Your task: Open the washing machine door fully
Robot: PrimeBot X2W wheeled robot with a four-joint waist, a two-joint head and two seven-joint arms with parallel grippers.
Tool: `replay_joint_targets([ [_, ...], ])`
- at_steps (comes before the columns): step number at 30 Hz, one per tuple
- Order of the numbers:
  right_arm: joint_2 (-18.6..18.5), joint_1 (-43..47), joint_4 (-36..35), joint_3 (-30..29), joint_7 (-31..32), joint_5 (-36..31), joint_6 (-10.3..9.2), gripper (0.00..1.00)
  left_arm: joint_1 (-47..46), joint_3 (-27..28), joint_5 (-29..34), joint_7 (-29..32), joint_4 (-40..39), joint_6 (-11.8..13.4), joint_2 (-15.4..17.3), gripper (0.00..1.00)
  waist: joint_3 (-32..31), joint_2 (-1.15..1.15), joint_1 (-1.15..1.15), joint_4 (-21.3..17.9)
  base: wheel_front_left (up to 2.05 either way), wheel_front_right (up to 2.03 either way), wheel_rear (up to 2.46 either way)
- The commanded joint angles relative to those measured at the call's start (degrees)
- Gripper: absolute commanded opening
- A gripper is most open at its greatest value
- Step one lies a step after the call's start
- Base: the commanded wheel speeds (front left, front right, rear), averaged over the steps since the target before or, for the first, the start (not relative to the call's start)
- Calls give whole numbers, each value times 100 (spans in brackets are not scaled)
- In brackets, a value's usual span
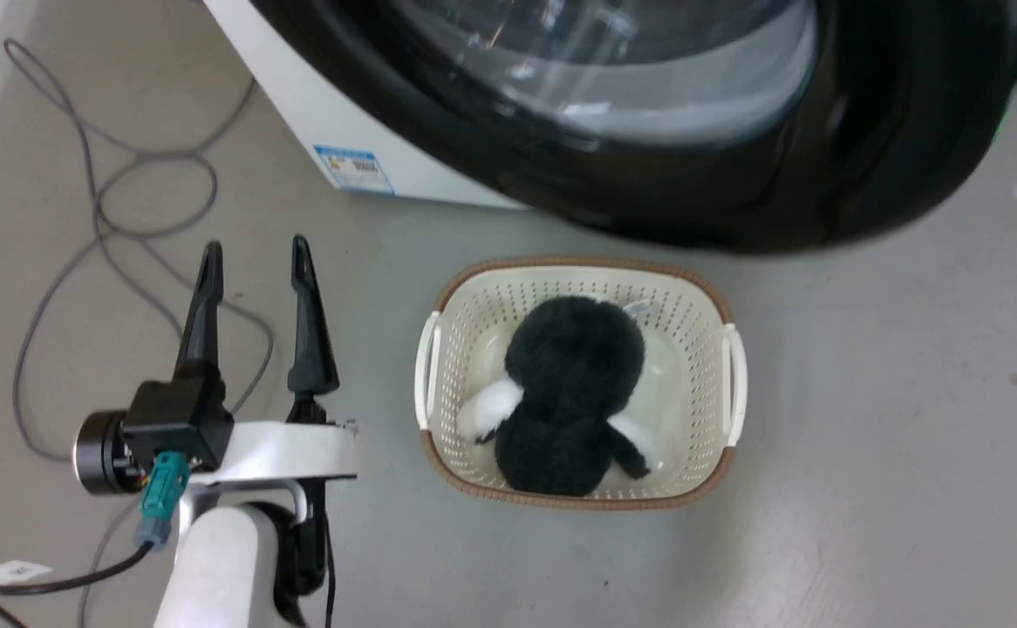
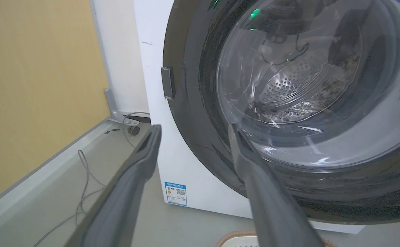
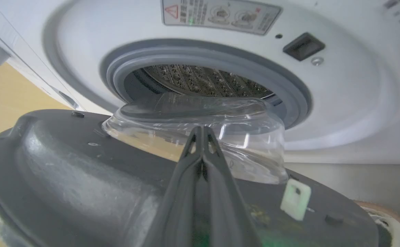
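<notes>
- The right gripper, low centre of its wrist view, is pinched shut and empty over the door's inner face. A steady outward push along its swing, clear of the glass bowl, looks best.
- The left gripper, lower left of the head view, gapes wide and holds nothing.
- The door stands part-open off the washer. Whether the right gripper touches it cannot be told.

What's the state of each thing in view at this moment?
washing machine door: partly open, swung away from the drum opening.
washing machine: drum opening uncovered.
left gripper: open, empty, above the floor.
right gripper: shut, empty, at the door's inner side.
basket: upright on the floor, holding the plush toy.
plush toy: lying in the basket.
</notes>
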Motion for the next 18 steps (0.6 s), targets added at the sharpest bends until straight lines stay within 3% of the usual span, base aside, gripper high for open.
replay_joint_targets([
  [1, 108, 329, -219, 130, 161, 65, 12, 0, 139, 47, 11, -32, 44, -17, 4, 100, -215, 0, 0, -90, 0, 0, 0],
  [12, 145, 1878, -1624, 531, 507, 110, 12, 0, 552, 78, 113, -32, 177, -29, 4, 100, -819, 0, 0, -255, 0, 0, 0],
  [18, 342, 2607, -2294, 766, 557, 171, 12, 0, 692, 47, 175, -32, 247, -88, 4, 100, -1035, 0, 0, -319, 0, 0, 0],
])
